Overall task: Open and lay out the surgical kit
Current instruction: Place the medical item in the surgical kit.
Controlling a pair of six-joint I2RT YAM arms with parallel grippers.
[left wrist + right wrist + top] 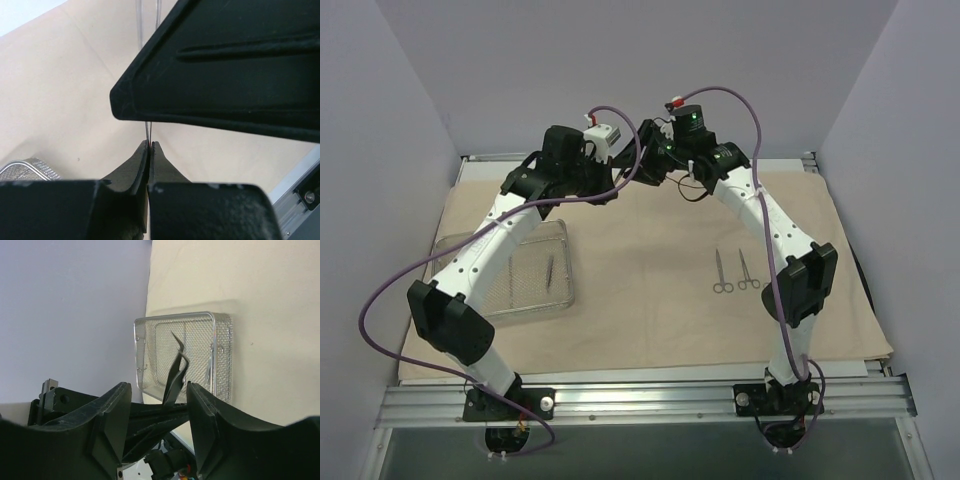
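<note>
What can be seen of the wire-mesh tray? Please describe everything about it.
The wire-mesh tray is a shallow rectangular basket of silver metal mesh, with a wire rim and rounded corners. It sits flat, open side up, on the beige cloth at the left side of the table. At least one thin metal instrument lies inside it. In the top view the left arm passes over the tray and hides part of it.

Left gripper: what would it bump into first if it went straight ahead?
Probably a finger of the right gripper, just beyond the left gripper and the instrument it pinches; depth is unclear.
</note>
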